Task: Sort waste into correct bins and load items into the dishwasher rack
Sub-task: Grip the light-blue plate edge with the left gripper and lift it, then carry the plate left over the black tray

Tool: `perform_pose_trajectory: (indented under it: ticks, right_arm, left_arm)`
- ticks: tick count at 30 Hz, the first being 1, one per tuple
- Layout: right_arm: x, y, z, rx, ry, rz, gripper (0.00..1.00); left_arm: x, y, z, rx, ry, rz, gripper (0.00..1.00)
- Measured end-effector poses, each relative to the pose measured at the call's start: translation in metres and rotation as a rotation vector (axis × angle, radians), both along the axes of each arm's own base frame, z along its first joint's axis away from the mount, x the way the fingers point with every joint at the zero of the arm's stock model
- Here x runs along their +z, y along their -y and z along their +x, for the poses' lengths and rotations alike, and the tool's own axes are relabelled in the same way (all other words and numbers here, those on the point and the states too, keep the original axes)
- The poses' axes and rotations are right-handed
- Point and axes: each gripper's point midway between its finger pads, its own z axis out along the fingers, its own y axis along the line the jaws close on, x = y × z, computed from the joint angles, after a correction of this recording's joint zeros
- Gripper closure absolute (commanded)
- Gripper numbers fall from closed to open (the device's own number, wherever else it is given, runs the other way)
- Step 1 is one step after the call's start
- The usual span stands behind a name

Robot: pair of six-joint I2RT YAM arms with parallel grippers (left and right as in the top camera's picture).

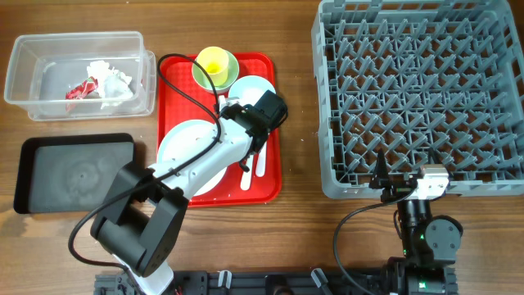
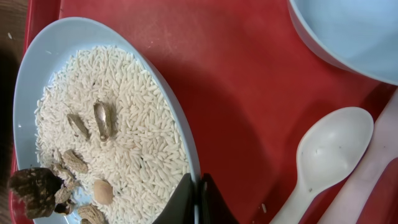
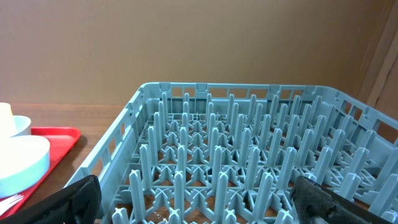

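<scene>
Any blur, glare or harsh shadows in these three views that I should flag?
Overhead: even light, only soft shadows along the rack, everything sharp. Left wrist: rice on the plate is crisp, while the dark scrap close to the lens looks slightly soft. Right wrist: pegs are sharp, but the right gripper has blurred fingers in the bottom corners.

You're looking at a lab-style robot bench: a wooden table [image 1: 299, 123] under the dishwasher rack [image 1: 417, 90], a plain brown wall [image 3: 186, 43] behind it, and a robot arm base [image 1: 430, 238] just in front of it.
</scene>
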Motion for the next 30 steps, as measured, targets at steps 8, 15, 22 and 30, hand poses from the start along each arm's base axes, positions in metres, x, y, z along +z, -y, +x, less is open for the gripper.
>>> perform_pose_trajectory:
  ticks: [8, 15, 22, 30]
  right_arm:
    - [0.0, 0.0, 0.0, 0.0, 0.0, 0.0, 0.0]
    - [0.0, 0.0, 0.0, 0.0, 0.0, 0.0, 0.0]
    - [0.0, 0.0, 0.0, 0.0, 0.0, 0.0, 0.0]
    - [0.0, 0.0, 0.0, 0.0, 0.0, 0.0, 0.0]
  left_arm:
    - [0.015, -0.004, 0.004, 0.002, 0.013, 0.039, 0.96]
    - [0.022, -0.008, 0.006, 0.003, 0.019, 0.067, 0.96]
    - [0.06, -0.01, 0.021, 0.009, 0.082, 0.112, 0.96]
    - [0.07, -0.05, 0.041, 0.119, 0.107, 0.138, 0.96]
